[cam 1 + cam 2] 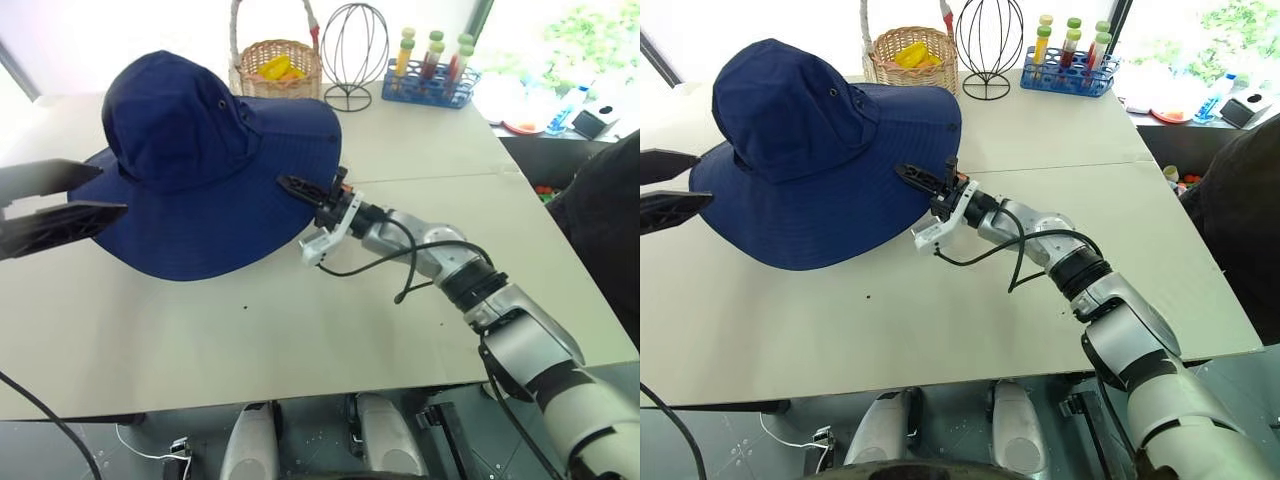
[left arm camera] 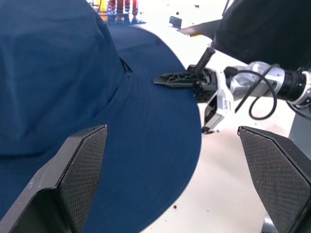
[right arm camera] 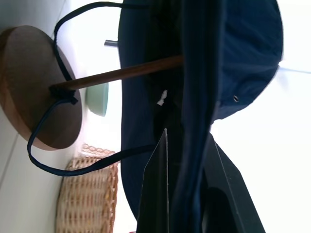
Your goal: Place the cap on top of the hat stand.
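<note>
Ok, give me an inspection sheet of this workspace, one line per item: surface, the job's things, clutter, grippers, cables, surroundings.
Surface: pale table, a seam across it.
Job's things: navy cap sits over the hat stand; the right wrist view shows pole and round base under it, chin cord looped round the base.
Clutter: wicker basket, wire globe stand, blue rack of tubes, all at the far edge.
Grippers: right gripper shut on the cap's brim; left gripper open, beside the brim.
Cables: black cable loops off the right wrist.
Surroundings: bright window with greenery; a dark-clothed person at the right.
</note>
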Controlling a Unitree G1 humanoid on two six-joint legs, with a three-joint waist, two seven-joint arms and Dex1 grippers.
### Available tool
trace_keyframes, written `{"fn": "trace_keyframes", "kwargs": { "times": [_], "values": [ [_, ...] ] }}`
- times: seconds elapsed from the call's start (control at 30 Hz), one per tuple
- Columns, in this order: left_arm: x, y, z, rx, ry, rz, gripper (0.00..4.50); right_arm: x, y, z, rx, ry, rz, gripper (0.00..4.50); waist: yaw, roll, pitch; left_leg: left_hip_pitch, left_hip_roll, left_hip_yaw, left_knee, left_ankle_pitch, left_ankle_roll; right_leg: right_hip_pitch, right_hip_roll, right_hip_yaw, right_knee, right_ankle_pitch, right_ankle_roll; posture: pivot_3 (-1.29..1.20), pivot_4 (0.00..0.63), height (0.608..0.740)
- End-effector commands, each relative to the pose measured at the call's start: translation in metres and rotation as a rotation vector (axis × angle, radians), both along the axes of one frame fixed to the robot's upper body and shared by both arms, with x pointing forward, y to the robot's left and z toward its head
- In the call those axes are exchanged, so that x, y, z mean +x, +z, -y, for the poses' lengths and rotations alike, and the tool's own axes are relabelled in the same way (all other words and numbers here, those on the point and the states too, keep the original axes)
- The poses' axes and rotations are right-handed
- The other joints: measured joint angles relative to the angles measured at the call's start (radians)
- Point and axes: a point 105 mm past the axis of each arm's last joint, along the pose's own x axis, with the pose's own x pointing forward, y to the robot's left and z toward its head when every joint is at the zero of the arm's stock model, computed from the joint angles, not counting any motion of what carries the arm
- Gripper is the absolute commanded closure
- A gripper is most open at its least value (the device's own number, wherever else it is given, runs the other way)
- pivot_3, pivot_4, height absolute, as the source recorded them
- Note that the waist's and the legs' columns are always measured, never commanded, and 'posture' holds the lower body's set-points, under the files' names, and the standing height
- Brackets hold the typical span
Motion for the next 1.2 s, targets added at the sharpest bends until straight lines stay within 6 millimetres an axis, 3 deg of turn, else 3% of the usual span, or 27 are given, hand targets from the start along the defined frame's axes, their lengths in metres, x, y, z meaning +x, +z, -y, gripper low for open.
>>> {"fn": "trace_keyframes", "kwargs": {
  "times": [0.03,0.17,0.37,0.53,0.63,0.8,1.2],
  "values": [
    [-0.001,0.010,0.001,0.010,0.002,0.055,0.00,0.009,0.020,0.003,0.122,-0.041,-0.055,4.46,0.000,0.000,0.000,0.000,0.000,0.000,0.000,0.000,0.000,0.000,0.000,0.000,0.000,0.000,0.000,0.00,0.150,0.740],
    [0.001,0.013,0.000,0.009,0.001,0.060,0.00,0.008,0.028,0.002,0.128,-0.034,-0.034,4.46,0.002,0.000,0.000,0.000,0.000,-0.001,0.000,0.000,0.000,0.000,0.000,0.000,0.000,0.000,0.000,0.00,0.150,0.740],
    [0.005,0.014,0.000,0.007,-0.003,0.063,0.00,0.002,0.007,-0.004,-0.015,-0.020,0.026,4.46,0.000,0.000,0.000,0.000,0.000,-0.001,0.000,0.000,0.000,0.000,0.001,0.000,0.000,0.000,0.000,0.00,0.150,0.740],
    [0.007,0.015,0.001,0.007,-0.007,0.070,0.00,0.008,0.008,0.001,-0.018,-0.049,0.026,4.46,0.001,0.000,0.000,0.000,0.000,-0.001,0.000,0.000,0.000,0.000,0.001,0.000,0.000,0.000,0.000,0.00,0.150,0.740],
    [0.009,0.015,0.001,0.006,-0.008,0.072,0.00,0.013,0.010,0.005,0.021,-0.066,-0.036,3.57,0.001,0.000,0.000,0.000,0.000,-0.002,0.000,0.000,0.000,0.000,0.001,0.000,0.000,0.000,0.000,0.00,0.150,0.740],
    [0.010,0.014,0.001,0.010,-0.009,0.068,0.00,0.006,0.021,0.010,0.055,-0.054,-0.051,1.02,0.002,0.000,0.000,0.000,0.000,-0.002,0.000,0.000,0.000,0.000,0.001,0.000,0.000,0.000,0.000,0.00,0.150,0.740],
    [0.015,0.013,-0.002,0.024,-0.006,0.069,0.00,-0.024,0.034,0.053,0.063,-0.091,-0.108,1.02,0.005,0.000,0.000,0.001,0.000,-0.002,0.001,0.000,0.000,0.001,0.001,-0.001,0.001,0.000,0.000,0.00,0.150,0.740]
  ]
}}
